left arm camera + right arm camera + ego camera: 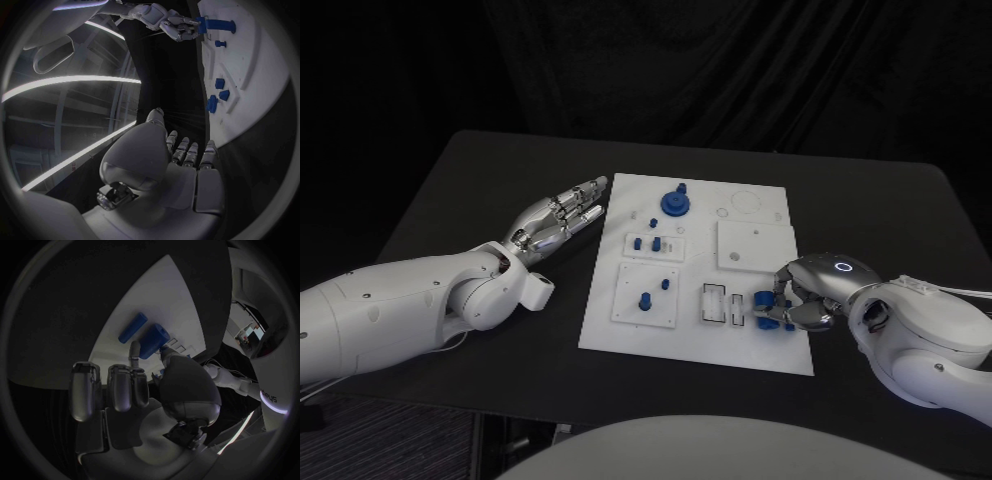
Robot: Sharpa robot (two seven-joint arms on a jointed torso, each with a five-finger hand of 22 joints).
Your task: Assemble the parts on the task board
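The white task board (pixel 754 345) lies in the middle of the black table. My right hand (pixel 815 293) is over its near right edge, and thumb and a finger pinch a short blue cylinder (pixel 153 340) (pixel 767 300). A second blue piece (pixel 132 327) lies on the board just beyond it. My left hand (pixel 561 222) is held above the table left of the board, fingers stretched out, holding nothing. A round blue part (pixel 674 205) stands at the board's far side; small blue pegs (pixel 646 243) (pixel 646 300) stand in its left plates.
Two narrow rectangular slots (pixel 715 303) are cut in the board just left of my right hand. A raised white square plate (pixel 756 245) sits on the board's right half. The table's bare black top (pixel 502 170) runs around the board on all sides.
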